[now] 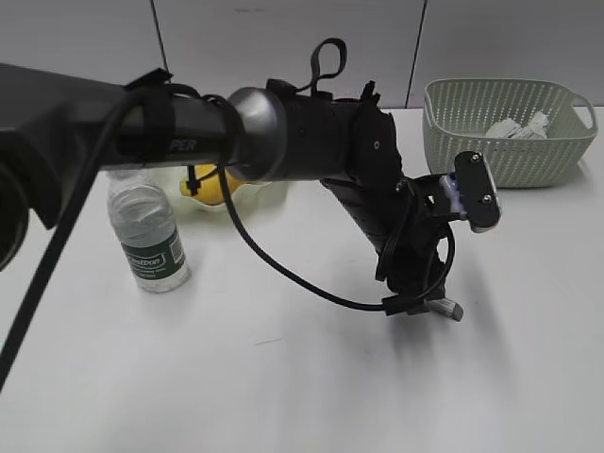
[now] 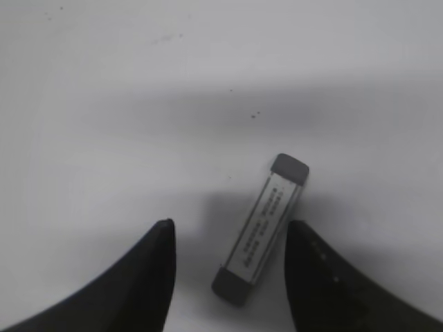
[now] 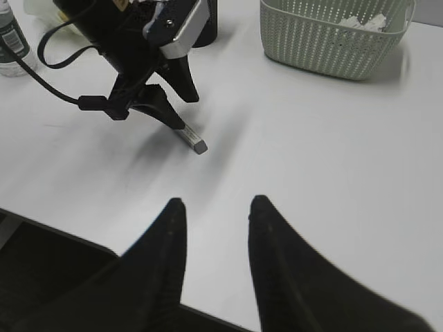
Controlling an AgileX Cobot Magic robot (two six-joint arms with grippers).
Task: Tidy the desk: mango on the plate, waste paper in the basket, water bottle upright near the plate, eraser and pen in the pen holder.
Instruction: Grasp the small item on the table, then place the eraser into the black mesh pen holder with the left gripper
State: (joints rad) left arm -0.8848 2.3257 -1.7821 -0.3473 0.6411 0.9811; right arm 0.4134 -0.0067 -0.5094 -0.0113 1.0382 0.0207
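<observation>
Desk (image 1: pixel 283 396): plain white. Eraser (image 2: pixel 261 228): dark grey ends, white sleeve with rows of small dark print. Basket (image 1: pixel 528 151): pale sage green, woven perforated pattern; waste paper (image 1: pixel 517 126) inside: white. Water bottle (image 1: pixel 148 238): clear, dark green label, white lettering. Mango (image 1: pixel 209 183): yellow-orange. Plate (image 1: pixel 253 193): pale green, translucent. Left gripper (image 2: pixel 228 277) and right gripper (image 3: pixel 216 228): black.

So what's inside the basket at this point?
The basket holds crumpled white paper, visible over the rim in the exterior view and again in the right wrist view. Its walls cover the floor of the basket, so anything lying lower inside cannot be seen.
</observation>
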